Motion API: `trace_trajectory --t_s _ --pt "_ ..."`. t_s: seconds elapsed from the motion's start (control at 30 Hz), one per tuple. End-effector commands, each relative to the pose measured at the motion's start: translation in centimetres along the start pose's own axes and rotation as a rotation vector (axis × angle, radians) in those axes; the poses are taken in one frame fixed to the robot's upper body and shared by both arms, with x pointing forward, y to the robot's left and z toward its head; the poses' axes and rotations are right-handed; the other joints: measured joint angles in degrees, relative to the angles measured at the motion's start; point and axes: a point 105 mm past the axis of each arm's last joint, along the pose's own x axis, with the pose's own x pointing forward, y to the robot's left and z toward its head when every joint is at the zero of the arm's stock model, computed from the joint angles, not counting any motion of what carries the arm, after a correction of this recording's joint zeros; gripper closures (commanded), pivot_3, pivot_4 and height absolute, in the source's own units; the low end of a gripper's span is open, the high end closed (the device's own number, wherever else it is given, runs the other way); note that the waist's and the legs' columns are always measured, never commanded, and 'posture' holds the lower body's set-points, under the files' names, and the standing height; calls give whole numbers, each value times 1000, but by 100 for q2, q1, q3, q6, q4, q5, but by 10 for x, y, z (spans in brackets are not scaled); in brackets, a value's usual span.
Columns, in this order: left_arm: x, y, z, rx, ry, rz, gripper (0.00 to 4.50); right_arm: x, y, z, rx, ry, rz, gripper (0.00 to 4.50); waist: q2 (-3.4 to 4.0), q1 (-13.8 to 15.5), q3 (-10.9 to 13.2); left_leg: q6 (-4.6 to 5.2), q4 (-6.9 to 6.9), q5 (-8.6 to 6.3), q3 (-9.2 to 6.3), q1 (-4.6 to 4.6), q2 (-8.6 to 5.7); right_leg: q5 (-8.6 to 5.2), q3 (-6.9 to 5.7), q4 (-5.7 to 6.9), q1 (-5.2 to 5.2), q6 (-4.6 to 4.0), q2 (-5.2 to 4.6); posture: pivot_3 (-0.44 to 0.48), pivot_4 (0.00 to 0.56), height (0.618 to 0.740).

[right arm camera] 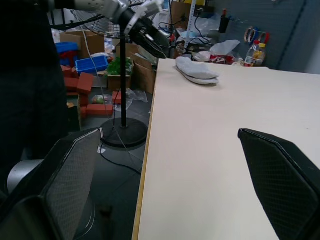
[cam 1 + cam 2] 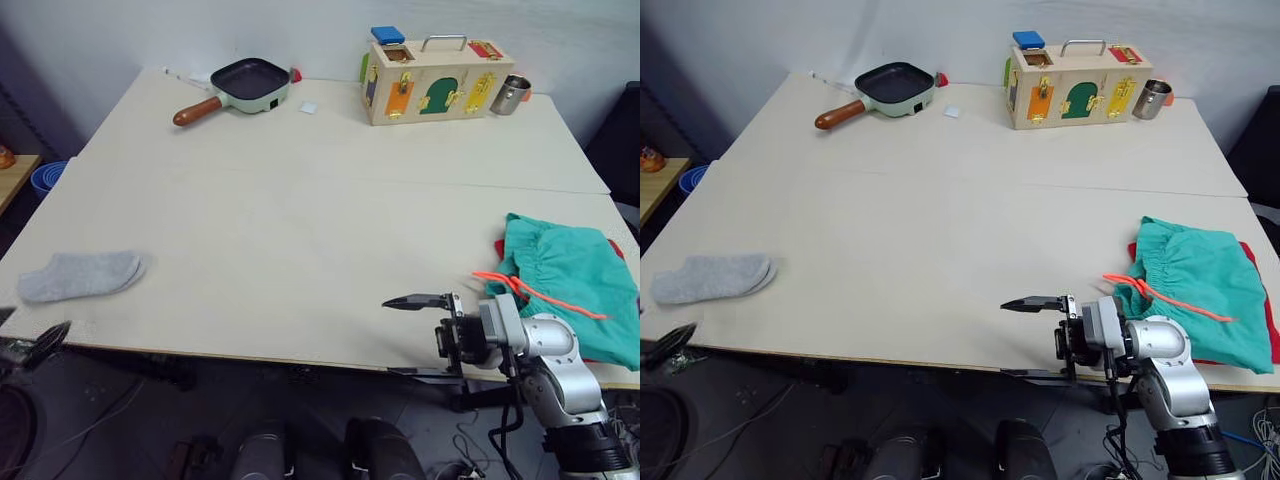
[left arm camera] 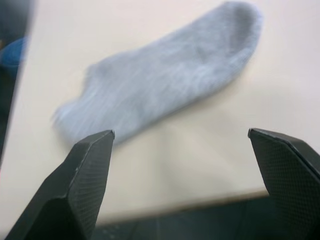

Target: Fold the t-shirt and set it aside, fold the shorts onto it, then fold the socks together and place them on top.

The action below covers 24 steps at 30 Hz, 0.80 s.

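Already the shorts (image 2: 570, 275) lie on the t-shirt (image 2: 617, 249) — only the socks (image 2: 80, 276) remain — with both the left gripper (image 3: 182, 150) and right gripper (image 2: 425, 335) wide open, empty.

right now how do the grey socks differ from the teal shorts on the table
The light grey knit socks are far smaller than the teal-green fabric shorts. The socks lie flat near the table's left edge; the shorts sit rumpled at the right edge, over something red, with an orange drawstring trailing. Both are soft and untouched by either gripper.
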Motion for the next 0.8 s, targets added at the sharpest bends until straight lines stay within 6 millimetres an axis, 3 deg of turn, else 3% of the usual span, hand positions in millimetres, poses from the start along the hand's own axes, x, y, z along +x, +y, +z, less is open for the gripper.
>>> trace_trajectory --t_s 0.03,0.3,0.33,0.4,0.6,0.8 --pt "20 -2 -7 21 57 -72 0 -3 -2 6 -27 -6 -17 46 -2 -78 -1 -2 -14 2 0 1 -3 0 -2 0 -4 1 0 0 150 740" --pt "59 4 0 55 90 -88 0 -10 -4 4 -34 10 -65 46 -4 -66 -2 16 -23 34 11 -6 4 -10 -30 50 -27 -16 15 0 150 740" --pt "64 3 1 60 91 -91 187 -10 -4 4 -35 12 -67 14 -4 -65 -2 20 -20 36 13 -5 3 -10 -29 52 -25 -16 13 0 150 740" --pt "72 -1 0 60 97 -117 580 -9 -5 5 -34 12 -77 0 -4 -61 -2 26 -10 40 14 -3 -1 -6 -25 40 -21 -8 4 0 150 740" --pt "87 -13 -8 68 133 -205 2426 -6 -6 6 -40 18 -95 0 18 -12 -8 -19 -28 58 13 46 -1 -1 -16 53 8 -1 -5 0 150 740" --pt "104 -58 43 86 -14 -354 4317 -13 -4 4 -48 55 -129 0 24 148 -11 -41 -47 63 8 76 0 -14 -18 67 23 -23 -4 0 150 740"
